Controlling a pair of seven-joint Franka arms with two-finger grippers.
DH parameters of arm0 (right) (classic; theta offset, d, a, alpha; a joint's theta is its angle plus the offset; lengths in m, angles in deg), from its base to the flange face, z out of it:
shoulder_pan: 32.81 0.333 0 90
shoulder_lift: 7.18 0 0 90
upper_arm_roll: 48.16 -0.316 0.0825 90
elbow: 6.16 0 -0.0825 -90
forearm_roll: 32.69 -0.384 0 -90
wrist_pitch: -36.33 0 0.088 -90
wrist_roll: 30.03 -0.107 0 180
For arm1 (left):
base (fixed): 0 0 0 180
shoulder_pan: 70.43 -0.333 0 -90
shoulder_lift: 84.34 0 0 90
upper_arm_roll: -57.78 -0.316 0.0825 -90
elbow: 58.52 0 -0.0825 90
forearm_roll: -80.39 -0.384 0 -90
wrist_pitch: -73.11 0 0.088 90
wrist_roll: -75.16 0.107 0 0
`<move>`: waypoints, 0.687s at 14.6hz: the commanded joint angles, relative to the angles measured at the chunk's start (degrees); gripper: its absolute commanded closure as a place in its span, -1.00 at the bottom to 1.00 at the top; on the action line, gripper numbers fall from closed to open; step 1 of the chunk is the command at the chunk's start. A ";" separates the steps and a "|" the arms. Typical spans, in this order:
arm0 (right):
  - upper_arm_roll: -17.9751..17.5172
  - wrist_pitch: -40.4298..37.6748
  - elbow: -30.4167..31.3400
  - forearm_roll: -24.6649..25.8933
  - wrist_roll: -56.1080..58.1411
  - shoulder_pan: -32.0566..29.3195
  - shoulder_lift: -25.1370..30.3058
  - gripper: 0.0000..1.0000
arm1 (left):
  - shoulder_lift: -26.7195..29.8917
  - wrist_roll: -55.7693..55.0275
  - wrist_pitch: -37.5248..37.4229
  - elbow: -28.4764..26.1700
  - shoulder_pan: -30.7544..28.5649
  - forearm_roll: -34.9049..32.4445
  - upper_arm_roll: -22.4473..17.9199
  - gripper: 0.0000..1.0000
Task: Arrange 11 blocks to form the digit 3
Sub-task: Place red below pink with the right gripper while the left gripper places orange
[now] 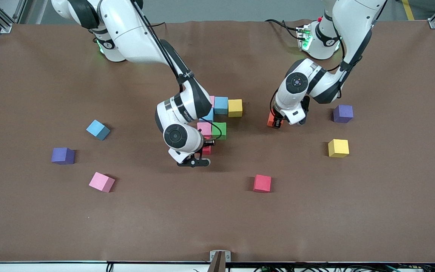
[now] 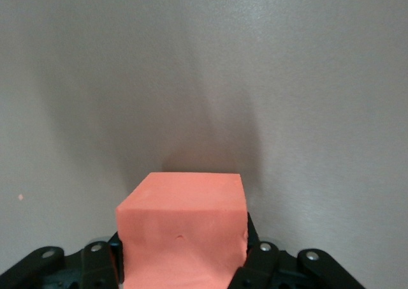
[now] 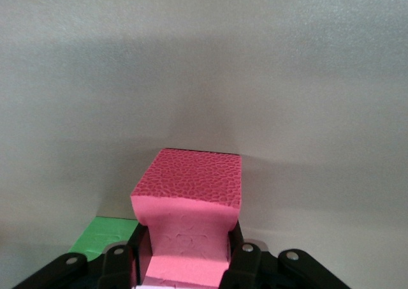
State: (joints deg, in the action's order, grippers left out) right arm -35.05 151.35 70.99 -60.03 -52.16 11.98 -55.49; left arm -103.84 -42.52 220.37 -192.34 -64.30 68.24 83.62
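The left pincer (image 2: 182, 273) is clamped on the orange matte foam cube (image 2: 183, 231), fingers pressed into its sides, low over the brown table (image 1: 32, 226) near the purple foam cube (image 1: 343, 113). The right pincer (image 3: 185, 270) squeezes a red foam cube (image 3: 189, 219) (its sides visibly dented) beside the green foam cube (image 1: 219, 130) of the partly built figure.

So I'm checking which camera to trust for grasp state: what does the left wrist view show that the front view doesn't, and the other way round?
Only the left wrist view shows the left gripper fingers pressed against both sides of the orange cube, with bare table ahead.

Only the front view shows the layout: the partly built figure, loose cubes such as the yellow cube and purple cube, and the right gripper at the figure's nearer end.

Both show the left gripper shut on the orange cube.
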 commanded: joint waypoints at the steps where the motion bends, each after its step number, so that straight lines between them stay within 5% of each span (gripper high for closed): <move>1: 0.16 -0.14 0.46 0.97 1.03 0.56 0.15 0.26 | -0.36 -4.55 -0.04 3.73 0.64 0.73 0.36 0.62; 7: 0.16 -0.14 0.46 0.79 0.94 0.65 0.15 0.25 | -7.91 -14.93 -4.85 17.79 4.50 0.73 0.88 0.62; 8: 0.16 -0.14 0.46 0.88 0.94 0.65 0.15 0.10 | -8.62 -15.64 -6.09 19.20 5.64 0.73 0.80 0.62; 9: 0.16 -0.32 0.55 0.79 0.51 0.65 0.15 -0.67 | -9.06 -16.43 -6.19 20.17 6.35 0.64 0.80 0.60; 10: 0.16 -0.41 0.64 0.79 0.42 0.65 0.24 -1.00 | -9.76 -16.87 -6.28 21.31 6.79 0.64 0.80 0.59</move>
State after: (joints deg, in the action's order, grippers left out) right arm -35.05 151.27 71.02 -59.96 -51.54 12.07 -55.55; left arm -111.33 -58.18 215.98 -174.88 -58.74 68.29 84.35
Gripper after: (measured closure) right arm 0.458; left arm 0.370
